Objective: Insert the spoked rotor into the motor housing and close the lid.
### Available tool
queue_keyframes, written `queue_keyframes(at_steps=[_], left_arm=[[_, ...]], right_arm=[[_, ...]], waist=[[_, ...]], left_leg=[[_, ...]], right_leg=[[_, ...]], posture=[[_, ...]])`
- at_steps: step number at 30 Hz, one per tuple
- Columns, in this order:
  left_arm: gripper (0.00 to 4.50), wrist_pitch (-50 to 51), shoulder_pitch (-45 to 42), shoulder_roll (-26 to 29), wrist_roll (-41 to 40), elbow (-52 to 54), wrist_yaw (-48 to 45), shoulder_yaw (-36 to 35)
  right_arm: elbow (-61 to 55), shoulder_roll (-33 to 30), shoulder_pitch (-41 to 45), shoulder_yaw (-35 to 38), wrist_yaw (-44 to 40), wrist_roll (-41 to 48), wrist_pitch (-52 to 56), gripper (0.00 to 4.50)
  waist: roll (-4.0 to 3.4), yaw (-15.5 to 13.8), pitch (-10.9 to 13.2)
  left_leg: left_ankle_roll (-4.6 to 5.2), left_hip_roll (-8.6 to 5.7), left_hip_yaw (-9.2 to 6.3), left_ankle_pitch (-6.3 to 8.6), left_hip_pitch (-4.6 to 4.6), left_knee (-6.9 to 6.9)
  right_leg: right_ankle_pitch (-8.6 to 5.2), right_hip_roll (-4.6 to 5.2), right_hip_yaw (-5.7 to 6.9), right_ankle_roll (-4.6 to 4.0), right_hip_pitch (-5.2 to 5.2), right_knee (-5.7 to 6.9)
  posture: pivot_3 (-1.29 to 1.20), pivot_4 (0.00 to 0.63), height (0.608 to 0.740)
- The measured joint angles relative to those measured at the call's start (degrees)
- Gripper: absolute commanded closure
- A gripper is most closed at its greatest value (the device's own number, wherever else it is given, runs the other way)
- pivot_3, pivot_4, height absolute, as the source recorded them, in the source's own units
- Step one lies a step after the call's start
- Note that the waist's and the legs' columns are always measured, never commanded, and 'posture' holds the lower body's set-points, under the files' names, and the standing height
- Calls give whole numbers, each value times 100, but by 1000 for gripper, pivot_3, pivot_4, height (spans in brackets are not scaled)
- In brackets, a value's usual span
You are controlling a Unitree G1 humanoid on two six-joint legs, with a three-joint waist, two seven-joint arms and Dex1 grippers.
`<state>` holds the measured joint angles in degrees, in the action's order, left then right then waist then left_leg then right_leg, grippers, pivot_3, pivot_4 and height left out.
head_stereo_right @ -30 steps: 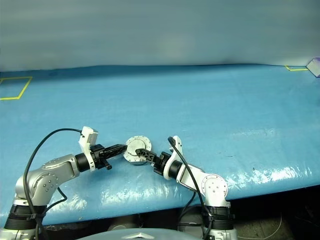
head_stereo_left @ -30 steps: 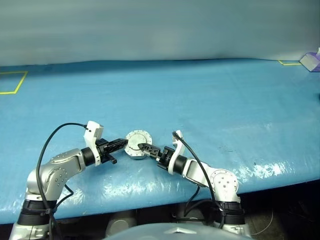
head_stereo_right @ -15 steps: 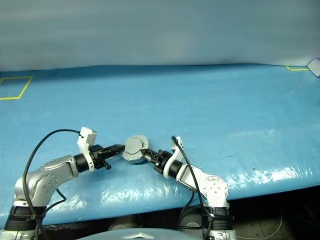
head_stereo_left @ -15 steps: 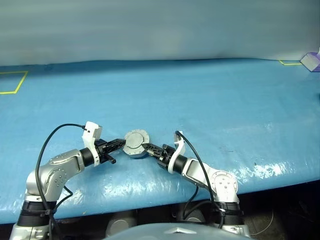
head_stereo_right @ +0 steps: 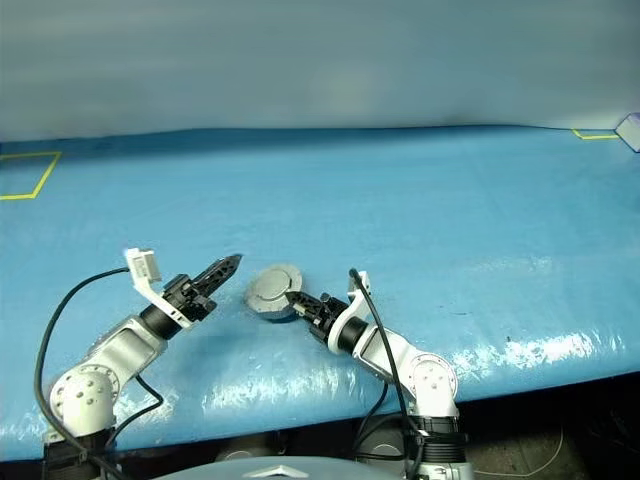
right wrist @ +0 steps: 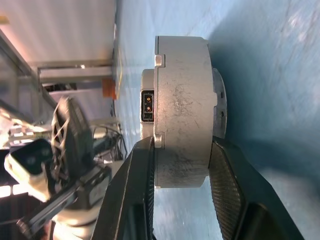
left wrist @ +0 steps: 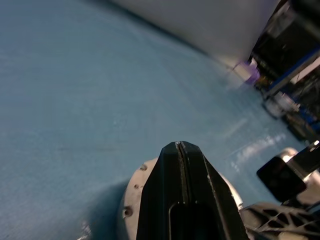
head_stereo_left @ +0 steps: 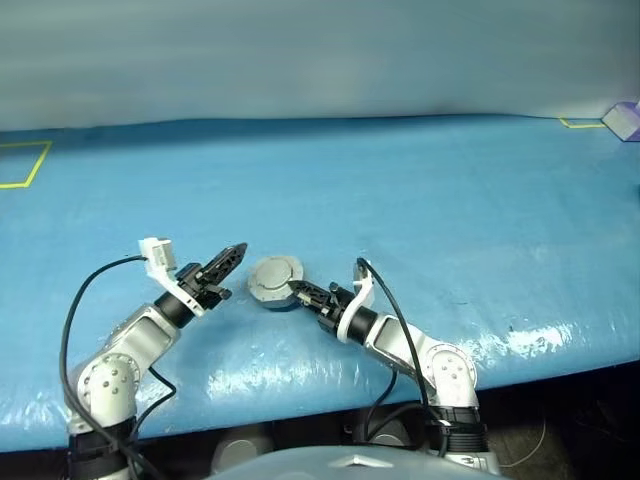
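No readable writing or labels anywhere. The motor housing (head_stereo_left: 275, 283) sits on the blue table (head_stereo_left: 420, 200) with the lid (head_stereo_right: 274, 284) down flat on top, plain grey face up. The right hand (head_stereo_left: 301, 293) is just right of the housing, its two black fingers (right wrist: 227, 190) pinching the housing, one above and one below, as the right wrist view shows. A small dark connector socket (right wrist: 148, 105) sits in the housing's side wall. The left hand (head_stereo_left: 233, 254) is just left of the housing, lifted off it and not touching, fingers pressed together with no gap, holding nothing; the tip points forward and right, past the housing. In the left wrist view the closed fingers (left wrist: 182, 200) lie in front of the housing's pale rim. Black cables (head_stereo_left: 85, 295) loop off both wrists. Yellow tape lines (head_stereo_left: 25, 165) lie far behind and left of the housing, more tape and a purple-white object (head_stereo_left: 625, 118) far behind and right. Nothing else near the housing.
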<state>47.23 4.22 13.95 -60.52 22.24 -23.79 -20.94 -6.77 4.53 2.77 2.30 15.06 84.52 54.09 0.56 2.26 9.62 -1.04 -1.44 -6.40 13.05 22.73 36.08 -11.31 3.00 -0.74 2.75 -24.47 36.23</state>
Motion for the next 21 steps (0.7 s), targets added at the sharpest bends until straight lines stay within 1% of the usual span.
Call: queue_keyframes(at_steps=[1,4,9,12,13,21], left_arm=[[3884,33,143,-38,-183,52,113,-41],[2917,76,635,-483,-886,103,675,-177],[1215,-181,1066,-1494,-2108,103,1683,-59],[201,-327,1160,-1728,-2526,103,1938,177],[0,-387,1199,-1734,-2669,103,1977,245],[0,-800,1391,-1753,-3597,103,1746,867]], right_arm=[[1,0,16,29,24,26,-88,3336],[5,-2,119,157,114,95,-388,3336],[28,-7,487,225,138,284,-684,3336],[28,-10,625,193,134,411,-768,3336],[28,-11,652,183,135,442,-775,3336],[-119,-11,760,-105,139,775,-779,3336]], waist=[[0,-3,0],[1,-9,2],[4,-20,3],[4,-18,3],[4,-17,3],[3,-14,4]], left_leg=[[1,-3,0,1,2,0],[7,-2,1,3,7,2],[11,-4,1,2,12,10],[11,-10,0,2,12,8],[11,-9,0,2,12,7],[11,-9,1,2,14,7]], right_leg=[[0,0,1,0,1,-4],[3,2,0,5,4,-18],[6,3,0,10,7,-22],[5,-9,0,7,6,-22],[5,-11,0,4,6,-22],[5,-13,-3,2,4,-23]], posture=[[0,150,740],[0,150,740],[0,150,740],[0,150,740],[0,150,740],[0,150,740]])
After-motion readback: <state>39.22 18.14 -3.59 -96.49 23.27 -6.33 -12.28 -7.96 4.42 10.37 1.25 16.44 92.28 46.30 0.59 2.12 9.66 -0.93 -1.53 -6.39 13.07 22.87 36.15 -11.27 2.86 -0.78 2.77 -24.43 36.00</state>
